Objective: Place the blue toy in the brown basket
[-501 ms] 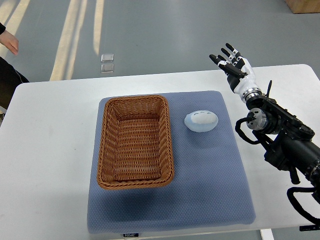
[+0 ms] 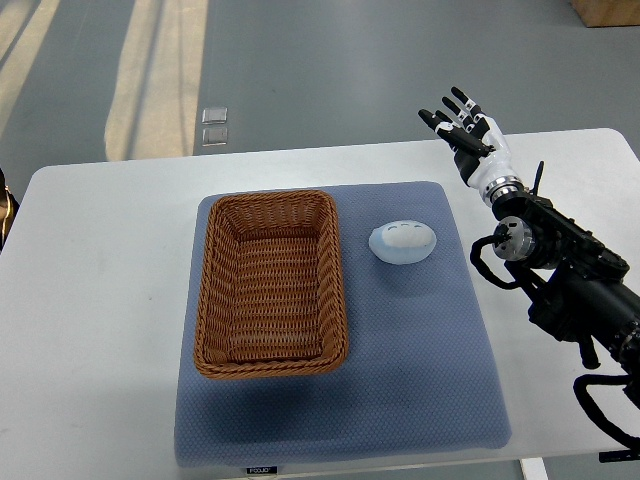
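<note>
Gone from the upper left corner is the person's hand that showed half a second ago; only a dark sliver of the person [image 2: 5, 205] remains at the left edge. Nothing else has shifted.

Top view, looking steeply down: a white tabletop [image 2: 100, 300] carries a blue-grey mat [image 2: 420, 370]. On the mat's left half lies a brown basket [image 2: 271, 283], woven, rectangular, with nothing in it. Just beside its upper right corner, apart from the rim, sits the blue toy [image 2: 403, 241], a pale blue rounded shape resting on the mat.

The right hand [image 2: 462, 125] comes in from the right on a black jointed arm [image 2: 560, 270]. It is raised near the tabletop's far edge, fingers [image 2: 445, 118] spread and released, holding nothing and touching nothing. It is well apart from the toy.

On the grey floor beyond the tabletop lie two small clear squares [image 2: 214, 125].
</note>
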{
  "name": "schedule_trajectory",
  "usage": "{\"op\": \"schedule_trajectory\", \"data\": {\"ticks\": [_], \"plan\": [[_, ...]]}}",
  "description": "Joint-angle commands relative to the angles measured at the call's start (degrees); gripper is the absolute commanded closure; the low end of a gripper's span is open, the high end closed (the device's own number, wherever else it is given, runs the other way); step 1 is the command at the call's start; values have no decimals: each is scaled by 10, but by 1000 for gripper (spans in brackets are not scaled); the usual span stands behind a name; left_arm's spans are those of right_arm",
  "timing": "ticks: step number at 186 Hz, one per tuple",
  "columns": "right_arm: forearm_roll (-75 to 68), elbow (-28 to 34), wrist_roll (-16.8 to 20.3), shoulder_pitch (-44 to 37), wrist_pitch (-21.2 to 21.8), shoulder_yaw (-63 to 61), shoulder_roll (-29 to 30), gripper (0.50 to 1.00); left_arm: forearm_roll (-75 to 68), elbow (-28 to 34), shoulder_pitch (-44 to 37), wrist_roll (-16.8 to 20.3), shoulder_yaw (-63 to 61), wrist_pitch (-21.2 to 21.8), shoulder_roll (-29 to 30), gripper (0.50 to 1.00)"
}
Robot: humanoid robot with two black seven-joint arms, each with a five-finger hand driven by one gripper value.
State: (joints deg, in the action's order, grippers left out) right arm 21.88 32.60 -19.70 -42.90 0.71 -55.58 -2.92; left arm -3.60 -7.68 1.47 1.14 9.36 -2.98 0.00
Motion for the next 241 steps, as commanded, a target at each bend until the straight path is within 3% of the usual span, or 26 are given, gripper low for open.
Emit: {"op": "schedule_trajectory", "data": {"ticks": [1, 241], "plan": [[0, 0, -1, 1, 2, 0, -1, 591, 0, 0, -1, 0, 0, 1, 0, 500], [-2, 16, 0, 3, -6, 0, -19, 591, 0, -1, -1, 0, 0, 1, 0, 500]]}}
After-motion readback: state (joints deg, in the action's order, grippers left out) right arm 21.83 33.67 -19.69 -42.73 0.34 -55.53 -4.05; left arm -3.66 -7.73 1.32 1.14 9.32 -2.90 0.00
